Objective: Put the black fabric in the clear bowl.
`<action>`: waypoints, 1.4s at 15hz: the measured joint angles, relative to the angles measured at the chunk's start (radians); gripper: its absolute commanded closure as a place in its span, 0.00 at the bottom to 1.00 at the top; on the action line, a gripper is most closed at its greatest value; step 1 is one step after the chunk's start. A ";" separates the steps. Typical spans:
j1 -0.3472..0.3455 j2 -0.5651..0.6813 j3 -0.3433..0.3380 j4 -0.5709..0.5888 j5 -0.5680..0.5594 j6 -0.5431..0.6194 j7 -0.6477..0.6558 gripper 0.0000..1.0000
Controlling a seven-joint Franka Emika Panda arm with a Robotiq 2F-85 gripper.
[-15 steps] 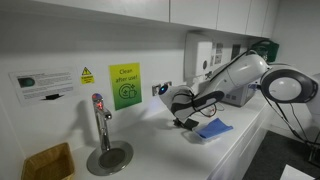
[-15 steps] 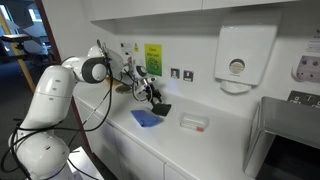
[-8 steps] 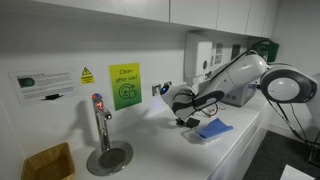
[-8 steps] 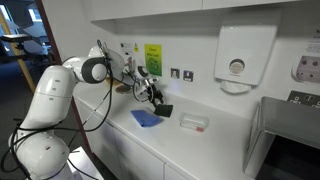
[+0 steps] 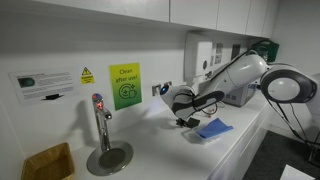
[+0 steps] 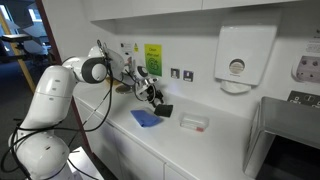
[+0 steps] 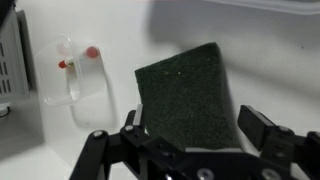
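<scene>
The black fabric lies flat on the white counter; it also shows in an exterior view. My gripper is open just above it, with one finger on each side of the fabric's near edge. The gripper shows in both exterior views. The clear bowl stands beside the fabric with small red bits in it, and it shows in an exterior view. In the exterior view from behind the tap, the fabric is mostly hidden under the gripper.
A bright blue cloth lies next to the black fabric. A tap and a brown basket stand along the counter. A towel dispenser hangs on the wall. A grey appliance is beyond the bowl.
</scene>
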 measured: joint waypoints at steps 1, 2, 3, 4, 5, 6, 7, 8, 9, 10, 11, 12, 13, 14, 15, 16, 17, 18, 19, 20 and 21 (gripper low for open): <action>0.000 0.000 0.000 -0.001 -0.001 0.000 -0.020 0.00; 0.000 0.000 0.000 -0.002 -0.002 0.000 -0.038 0.00; -0.001 0.000 0.000 -0.003 -0.003 -0.001 -0.055 0.00; -0.001 0.000 -0.001 -0.004 -0.004 -0.002 -0.068 0.00; -0.001 0.000 -0.003 -0.005 -0.005 -0.003 -0.080 0.00; -0.001 0.000 -0.005 -0.006 -0.006 -0.004 -0.091 0.00; -0.001 0.000 -0.007 -0.007 -0.008 -0.005 -0.098 0.00; -0.002 0.000 -0.009 -0.008 -0.012 -0.006 -0.102 0.00; -0.002 0.000 -0.013 -0.009 -0.015 -0.006 -0.105 0.00; -0.003 0.000 -0.016 -0.011 -0.020 -0.006 -0.106 0.00; -0.004 0.000 -0.019 -0.012 -0.024 -0.006 -0.106 0.00; -0.006 0.000 -0.021 -0.013 -0.026 -0.006 -0.106 0.25; -0.008 -0.001 -0.024 -0.014 -0.028 -0.006 -0.106 0.26; -0.011 -0.001 -0.026 -0.014 -0.028 -0.006 -0.106 0.32; -0.014 -0.002 -0.026 -0.015 -0.028 -0.006 -0.106 0.41; -0.016 -0.004 -0.026 -0.015 -0.028 -0.006 -0.106 0.49; -0.019 -0.006 -0.026 -0.015 -0.028 -0.006 -0.106 0.56; -0.022 -0.008 -0.026 -0.015 -0.028 -0.006 -0.106 0.64; -0.024 -0.010 -0.026 -0.015 -0.028 -0.006 -0.106 0.71; -0.027 -0.012 -0.026 -0.015 -0.028 -0.006 -0.106 0.80; -0.029 -0.013 -0.026 -0.014 -0.028 -0.006 -0.105 0.87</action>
